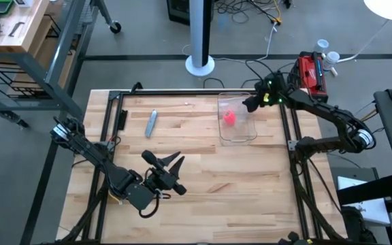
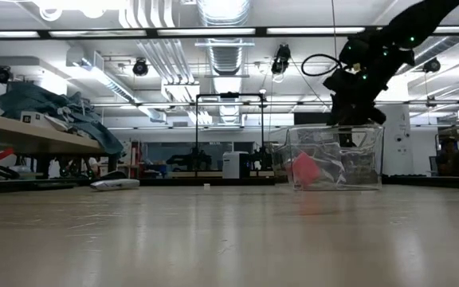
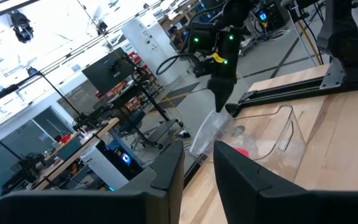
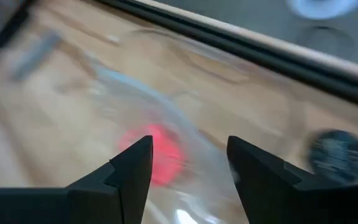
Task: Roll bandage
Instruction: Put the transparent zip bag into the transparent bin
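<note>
Right hand (image 1: pixel 252 103) hovers over the far-right corner of the worktop (image 1: pixel 196 184), at the upper edge of the clear bin (image 1: pixel 237 119), fingers spread with nothing between them. Bandage (image 1: pixel 229 117), a small pink roll, sits inside the bin, just below and beside that hand, not touching it. Left hand (image 1: pixel 171 168) waits at the near-left, well apart, fingers parted and empty, pointing toward the bin.

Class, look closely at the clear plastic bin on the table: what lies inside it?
Inside the clear plastic bin lies the bandage, a small pink-red bundle. The bin's clear wall stands in front of it, and its underside and how tightly it is rolled stay hidden.
</note>
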You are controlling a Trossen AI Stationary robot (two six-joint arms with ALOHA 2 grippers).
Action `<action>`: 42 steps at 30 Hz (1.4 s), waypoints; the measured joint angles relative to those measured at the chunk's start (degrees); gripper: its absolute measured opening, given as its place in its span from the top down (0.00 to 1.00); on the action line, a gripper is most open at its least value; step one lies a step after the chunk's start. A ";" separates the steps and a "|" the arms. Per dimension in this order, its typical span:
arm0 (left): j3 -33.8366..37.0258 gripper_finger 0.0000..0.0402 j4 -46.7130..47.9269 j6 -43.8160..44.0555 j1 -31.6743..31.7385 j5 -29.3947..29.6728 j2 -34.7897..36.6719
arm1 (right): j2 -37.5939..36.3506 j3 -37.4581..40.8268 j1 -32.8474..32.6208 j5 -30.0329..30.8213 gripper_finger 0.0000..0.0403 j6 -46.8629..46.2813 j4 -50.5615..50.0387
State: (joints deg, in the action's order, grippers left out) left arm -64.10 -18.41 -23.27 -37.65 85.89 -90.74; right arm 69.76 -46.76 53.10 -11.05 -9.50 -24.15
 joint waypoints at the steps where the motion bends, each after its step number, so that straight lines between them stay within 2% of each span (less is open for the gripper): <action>1: 0.00 0.81 0.00 0.00 0.00 0.00 0.00 | -0.10 -0.41 -0.53 2.36 0.50 0.28 -0.05; 5: 0.00 0.80 0.00 0.00 0.00 0.00 0.00 | -1.55 -1.75 -2.82 10.03 0.50 2.10 1.08; 8: 0.00 0.79 0.02 0.00 0.00 0.00 0.00 | -3.76 -2.42 -4.59 12.23 0.51 3.58 4.89; 11: 0.00 0.78 0.06 -0.01 0.07 0.02 0.00 | -6.16 -2.79 -6.37 10.99 0.51 5.27 9.02; 15: 0.00 0.76 0.26 -0.02 0.22 0.04 0.00 | -6.47 -2.56 -9.01 5.09 0.51 6.60 9.29; 19: 0.00 0.76 0.50 -0.02 0.40 0.02 -0.02 | -2.82 -1.35 -12.21 6.52 0.61 6.49 8.68; 22: 0.00 0.78 0.48 -0.01 0.42 0.00 0.00 | 1.56 -0.59 -13.99 10.32 0.74 5.79 9.80; 26: 0.04 0.80 0.50 -0.01 0.42 -0.01 -0.02 | 6.49 -0.59 -15.03 10.64 0.92 5.77 11.20; 28: 0.04 0.81 0.52 0.00 0.42 -0.02 -0.02 | 8.59 -0.59 -15.30 10.72 0.98 5.60 12.52; 35: 0.04 0.79 0.50 0.40 0.42 -1.20 -0.02 | 14.99 -0.59 -15.37 10.81 0.99 4.90 13.60; 42: 0.04 0.77 0.55 0.35 0.42 -1.19 -0.02 | 19.51 -0.74 -15.71 2.62 1.00 4.57 14.04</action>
State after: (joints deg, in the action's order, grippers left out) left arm -64.05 -17.87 -22.92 -37.23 84.70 -90.76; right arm 89.27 -47.50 37.39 -8.43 -4.93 -10.11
